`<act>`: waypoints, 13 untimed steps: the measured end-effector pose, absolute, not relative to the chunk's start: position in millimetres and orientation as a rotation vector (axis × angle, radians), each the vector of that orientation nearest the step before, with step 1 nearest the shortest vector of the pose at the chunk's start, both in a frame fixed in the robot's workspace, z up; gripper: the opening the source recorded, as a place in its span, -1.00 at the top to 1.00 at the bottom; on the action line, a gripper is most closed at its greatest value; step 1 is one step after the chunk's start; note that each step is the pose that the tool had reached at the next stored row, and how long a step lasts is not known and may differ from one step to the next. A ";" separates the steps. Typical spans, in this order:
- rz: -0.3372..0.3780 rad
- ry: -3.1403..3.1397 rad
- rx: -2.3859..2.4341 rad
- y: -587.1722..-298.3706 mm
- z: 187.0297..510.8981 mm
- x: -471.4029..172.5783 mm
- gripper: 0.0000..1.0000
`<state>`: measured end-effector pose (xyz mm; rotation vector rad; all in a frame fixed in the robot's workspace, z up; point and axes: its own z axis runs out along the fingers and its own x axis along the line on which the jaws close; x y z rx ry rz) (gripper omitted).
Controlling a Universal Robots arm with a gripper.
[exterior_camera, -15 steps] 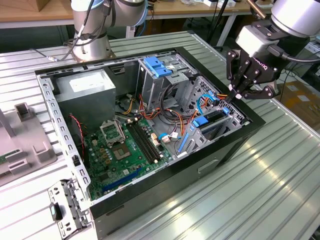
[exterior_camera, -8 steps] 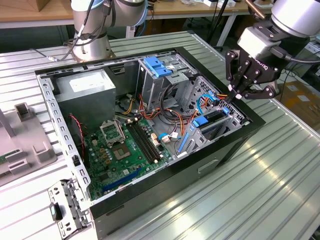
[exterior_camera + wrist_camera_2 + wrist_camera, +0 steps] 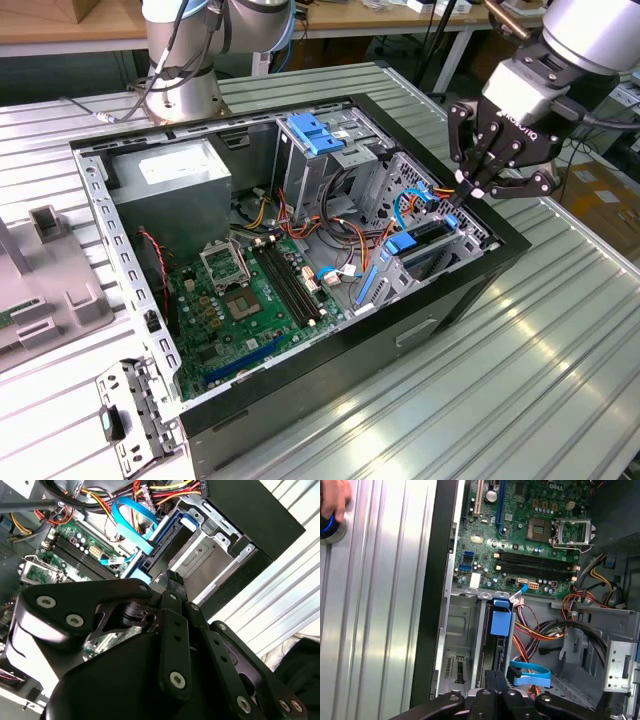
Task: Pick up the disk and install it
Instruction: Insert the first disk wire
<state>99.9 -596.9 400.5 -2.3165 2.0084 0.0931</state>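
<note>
The disk (image 3: 432,233) stands on edge in the drive cage at the case's corner on the exterior view's right, its blue tab (image 3: 400,243) toward the motherboard. In the first wrist view the disk (image 3: 487,640) is a thin dark slab behind the blue tab (image 3: 501,618). In the second wrist view the blue rail (image 3: 154,550) runs along the disk. My gripper (image 3: 463,193) hangs just over the disk's outer end with its fingers pressed together. The shut fingers also appear in the second wrist view (image 3: 173,578) and the first wrist view (image 3: 496,678). Whether they touch the disk I cannot tell.
The open case holds a grey power-supply box (image 3: 170,190), a green motherboard (image 3: 240,300), a light-blue latch (image 3: 315,132) on the upper cage and loose orange and blue cables (image 3: 400,205). A person's hand (image 3: 334,497) rests on a round button on the ribbed table. A grey bracket (image 3: 45,285) lies on the exterior view's left.
</note>
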 end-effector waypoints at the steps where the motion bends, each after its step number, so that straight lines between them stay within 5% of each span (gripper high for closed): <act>1: 0.094 1.987 -2.335 -596.9 400.5 99.9 0.79; 13: 0.105 1.756 -2.521 -596.9 400.5 99.9 0.79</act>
